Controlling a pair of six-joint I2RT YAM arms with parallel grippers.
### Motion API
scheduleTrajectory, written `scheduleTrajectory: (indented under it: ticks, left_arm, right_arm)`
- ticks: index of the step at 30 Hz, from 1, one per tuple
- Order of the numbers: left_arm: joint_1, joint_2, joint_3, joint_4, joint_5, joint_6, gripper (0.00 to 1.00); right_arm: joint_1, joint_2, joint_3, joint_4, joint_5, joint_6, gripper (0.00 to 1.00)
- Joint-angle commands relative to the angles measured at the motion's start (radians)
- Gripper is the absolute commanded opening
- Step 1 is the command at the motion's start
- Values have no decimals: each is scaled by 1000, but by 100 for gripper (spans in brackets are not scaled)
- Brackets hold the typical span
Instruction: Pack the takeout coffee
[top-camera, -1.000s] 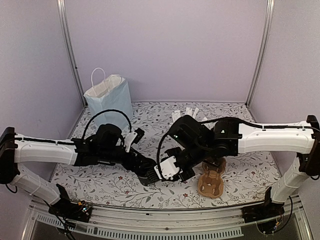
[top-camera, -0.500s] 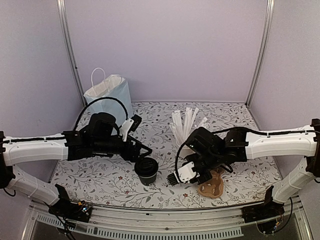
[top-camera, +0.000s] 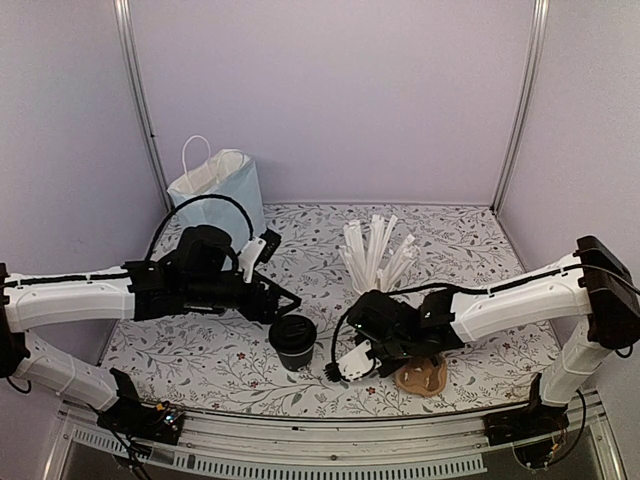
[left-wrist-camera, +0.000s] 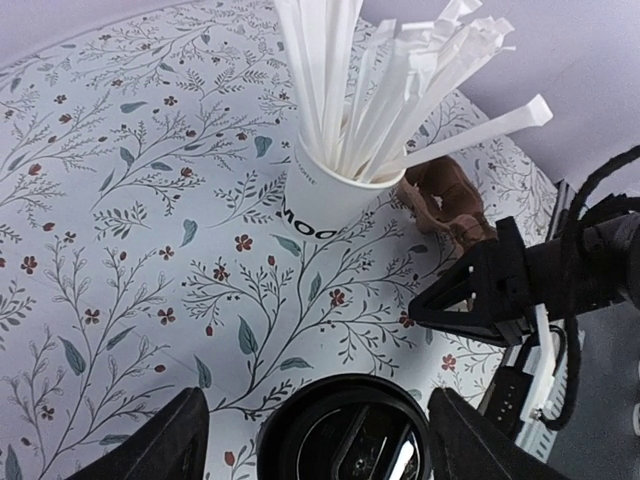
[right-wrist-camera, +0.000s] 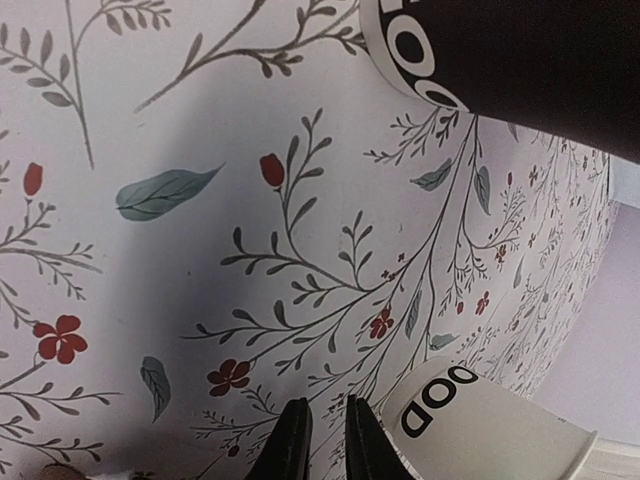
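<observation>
Top external, near edge first: brown pulp cup carrier lying flat on the floral tabletop, right of centre. What's next to it? (M.)

Right gripper, low over the tabletop, just left of the carrier. Right wrist view: jaws drawn almost together, thin gap, nothing between them. (K.)

And the coffee? (M.)

Takeout coffee: small black cup, upright on the tabletop, left of the right gripper and apart from it. Nothing is holding it. (K.)

Left side? (M.)

Left gripper hangs just behind the cup and a little above it. Left wrist view: jaws spread wide, one of the fingers on either side of the cup's dark top. No contact that I can make out. (K.)

Farther back? (M.)

White paper cup, upright, black lettering on its wall, stuffed with wrapped straws that fan upward. It stands behind the right arm, near the carrier, well clear of the coffee. (K.)

Far end? (M.)

Pale blue paper bag with a white loop handle, upright, mouth open, in the far-left corner by the wall. It is well apart from the coffee. (K.)
</observation>
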Motion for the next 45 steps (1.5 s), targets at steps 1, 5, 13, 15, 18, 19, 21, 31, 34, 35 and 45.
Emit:
scheduleTrajectory:
  ticks: [1, 5, 13, 15, 18, 19, 21, 31, 34, 35, 45]
  left_arm:
    - [-7, -40, 12, -23, -27, 0, 77]
    - [-6, -61, -13, -9, -32, -2, 77]
    - [-6, -63, -27, 0, -20, -6, 77]
    - [-7, -64, -30, -1, -19, -5, 77]
    - [-6, -66, -35, 6, -10, -7, 77]
    - [-7, -66, -36, 7, -7, -7, 77]
    - [-7, -68, -39, 10, -6, -8, 77]
    - [-7, -74, -52, 22, 4, -14, 77]
    - [-7, -75, -56, 25, 9, -16, 78]
    - [-6, -75, -57, 25, 10, -16, 78]
    - [-6, -77, -66, 15, 13, -22, 77]
  right_arm:
    - [0, 45, -15, 94, 121, -37, 14]
    - [-6, 87, -27, 124, 159, -55, 11]
    - [-59, 179, -27, 188, 220, -77, 9]
    - [-71, 196, -30, 206, 233, -88, 8]
    - [-92, 221, -32, 223, 240, -98, 8]
    - [-102, 227, -34, 232, 242, -102, 8]
    - [-120, 242, -36, 252, 247, -113, 8]
    - [-207, 317, -28, 330, 249, -159, 8]
    - [-229, 338, -23, 361, 247, -171, 8]
    - [-236, 344, -20, 367, 246, -173, 8]
    - [-270, 377, -8, 459, 237, -210, 8]
